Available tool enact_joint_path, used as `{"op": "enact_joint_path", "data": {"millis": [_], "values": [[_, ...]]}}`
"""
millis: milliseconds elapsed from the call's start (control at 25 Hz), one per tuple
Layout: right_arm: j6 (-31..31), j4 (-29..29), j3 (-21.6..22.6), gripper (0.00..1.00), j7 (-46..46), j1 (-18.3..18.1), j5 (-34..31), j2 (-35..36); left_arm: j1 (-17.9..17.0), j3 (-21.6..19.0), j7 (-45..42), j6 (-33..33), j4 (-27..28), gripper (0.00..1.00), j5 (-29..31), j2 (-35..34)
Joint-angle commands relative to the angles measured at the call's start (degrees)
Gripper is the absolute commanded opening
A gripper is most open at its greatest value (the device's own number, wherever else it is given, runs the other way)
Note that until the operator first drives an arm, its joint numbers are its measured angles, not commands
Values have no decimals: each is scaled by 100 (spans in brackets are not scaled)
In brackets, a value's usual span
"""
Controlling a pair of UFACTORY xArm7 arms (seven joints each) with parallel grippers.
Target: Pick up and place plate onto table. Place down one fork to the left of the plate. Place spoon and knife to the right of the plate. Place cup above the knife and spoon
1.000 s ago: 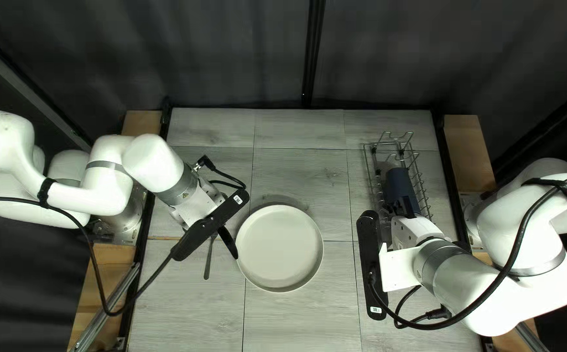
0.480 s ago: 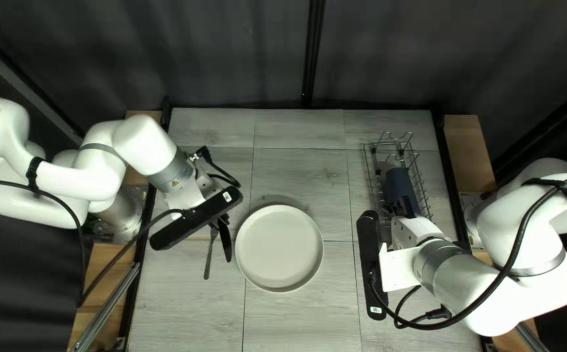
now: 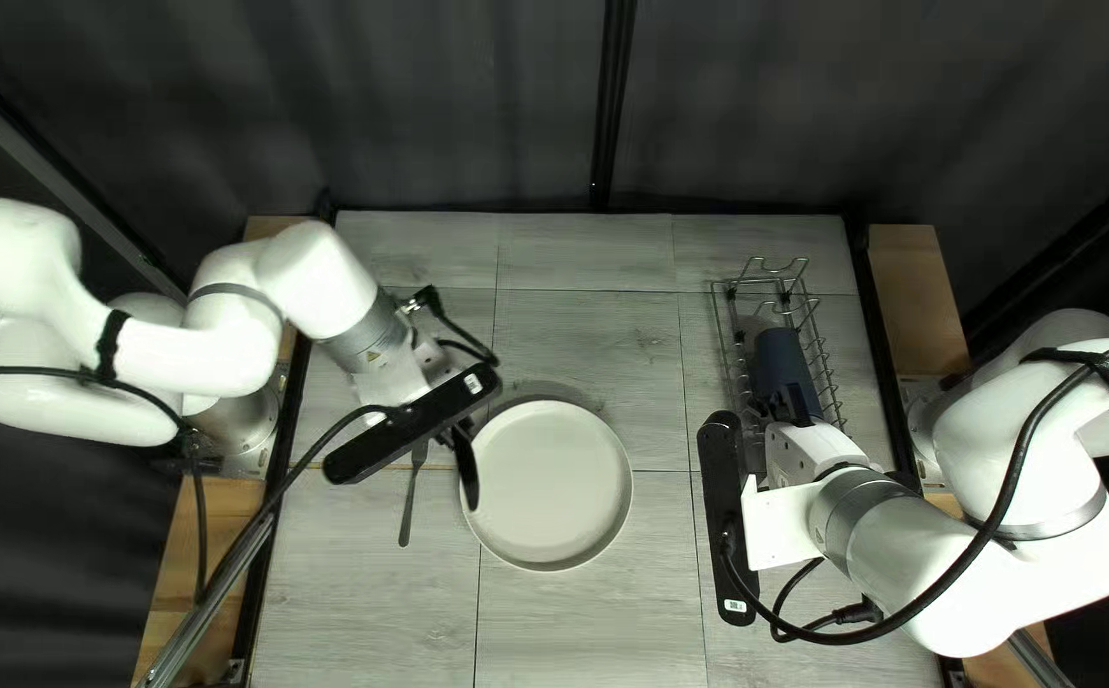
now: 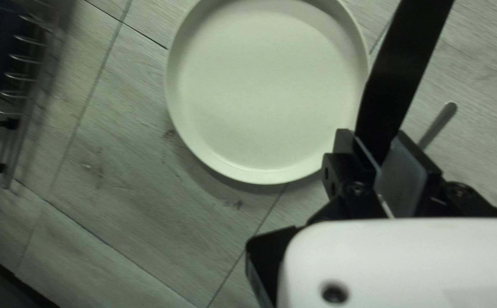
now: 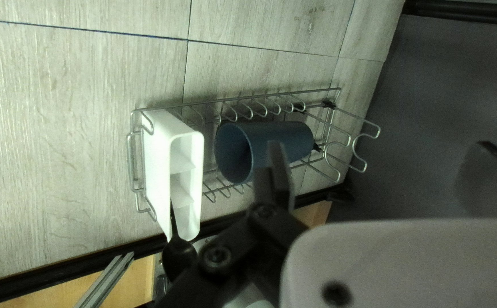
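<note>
The grey table (image 3: 593,331) is the biggest thing here. At its right side in the top left view sits a long wire rack (image 5: 239,98). The rack has two things in it, a white holder (image 5: 157,154) and a blue cup (image 5: 297,134).

The round, pale plate (image 3: 548,484) lies flat near the middle of the table.

The right gripper (image 3: 789,408) is wide apart above the rack, with nothing held. In its wrist view, one finger shows in front of part of the cup. The left gripper (image 3: 450,436) is squeezed onto a flat black piece of cutlery (image 4: 401,74), near the plate's left edge in the top left view. This piece looks like the knife. Part of it covers the plate's rim from above, but I can't tell if they touch.

The white holder stands across one end of the rack and is split into little rooms. The cup lies on its side next to it, with its open mouth facing the holder.

A black spoon (image 5: 178,256) sticks out of the holder's end room, with its round part outside.

A thin grey piece, which looks like the fork (image 3: 408,510), lies on the table just left of the plate in the top left view. The left gripper hides some of its top.
</note>
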Motion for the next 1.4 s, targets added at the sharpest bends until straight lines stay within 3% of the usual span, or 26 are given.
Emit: {"op": "enact_joint_path", "data": {"millis": [40, 200, 720, 1400], "values": [[0, 0, 0, 100, 0, 0, 0, 0, -31, -33, 53, -110, 108, 0, -16, -162], [0, 0, 0, 100, 0, 0, 0, 0, -12, 92, 296, -160, 239, 0, -24, -345], [0, 0, 0, 100, 0, 0, 0, 0, 75, 1062, 2067, -234, 687, 0, -425, -1124], [0, 0, 0, 100, 0, 0, 0, 0, 75, 1062, 2067, -234, 687, 0, -425, -1124]]}}
